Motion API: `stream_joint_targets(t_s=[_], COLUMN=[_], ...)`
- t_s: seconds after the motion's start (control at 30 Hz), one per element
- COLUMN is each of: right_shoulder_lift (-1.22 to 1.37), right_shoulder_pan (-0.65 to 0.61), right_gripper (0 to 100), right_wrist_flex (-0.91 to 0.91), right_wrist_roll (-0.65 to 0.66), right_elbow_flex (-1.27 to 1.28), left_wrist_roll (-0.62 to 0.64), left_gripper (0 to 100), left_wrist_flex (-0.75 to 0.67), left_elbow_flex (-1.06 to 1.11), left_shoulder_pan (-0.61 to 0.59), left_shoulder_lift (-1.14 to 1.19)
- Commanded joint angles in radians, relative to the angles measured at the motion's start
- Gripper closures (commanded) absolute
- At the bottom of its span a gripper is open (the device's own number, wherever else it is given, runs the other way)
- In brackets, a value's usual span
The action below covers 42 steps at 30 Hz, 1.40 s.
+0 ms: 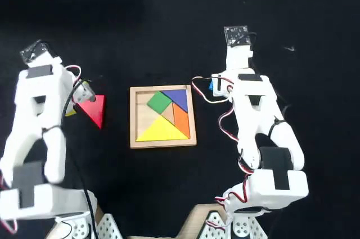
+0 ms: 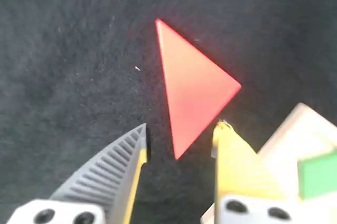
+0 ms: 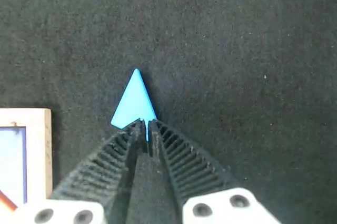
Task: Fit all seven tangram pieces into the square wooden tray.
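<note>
**Square wooden tray** (image 1: 163,144): a pale wood frame, set at the centre of the high view on the black table (image 1: 169,36). Four pieces are held inside:
- a green square (image 1: 159,102) at the upper middle
- a blue triangle (image 1: 178,98) at the upper right
- an orange piece (image 1: 181,120) at the right
- a yellow triangle (image 1: 160,131) along the lower edge

Bare wood is seen between these pieces and down the tray's left part.

**Red triangle** (image 1: 93,109): laid flat on the table, left of the tray and apart from it, beside the left arm's tip. In the left wrist view, one corner is shown between the fingers of the left gripper (image 2: 182,128). The fingers, one grey and one yellow, are partly spread. Contact with the piece cannot be told.

**Light blue triangle** (image 3: 134,103): small. In the high view it is placed just right of the tray's upper right corner and is largely covered by the arm. Its pointed outline is given by the right wrist view. There its base is partly hidden by the right gripper (image 3: 146,125), whose jaws are closed together.
</note>
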Motion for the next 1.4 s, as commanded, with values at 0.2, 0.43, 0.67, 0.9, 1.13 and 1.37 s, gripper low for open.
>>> stream_joint_targets(t_s=[0.2, 0.43, 0.67, 0.9, 1.13, 1.37], right_shoulder_lift=[-0.002, -0.001, -0.001, -0.001, -0.001, -0.001], right_shoulder_pan=[0.008, 0.008, 0.008, 0.002, -0.035, -0.038], right_gripper=[98.3, 98.4, 98.4, 98.4, 98.6, 98.6], right_wrist_flex=[-0.021, -0.023, -0.023, -0.023, -0.018, -0.021], right_wrist_roll=[0.046, 0.046, 0.046, 0.046, 0.118, 0.121], right_elbow_flex=[-0.054, -0.053, -0.051, -0.051, -0.038, -0.035], left_wrist_roll=[0.127, 0.204, 0.215, 0.213, 0.213, 0.213], left_gripper=[76, 72, 70, 70, 70, 70], left_wrist_flex=[0.006, 0.003, 0.009, -0.018, -0.003, 0.103], left_elbow_flex=[-0.199, -0.249, -0.242, -0.214, -0.334, -0.470], left_shoulder_pan=[0.061, 0.061, 0.059, 0.035, 0.018, 0.018], left_shoulder_lift=[0.258, 0.269, 0.269, 0.301, 0.460, 0.575])
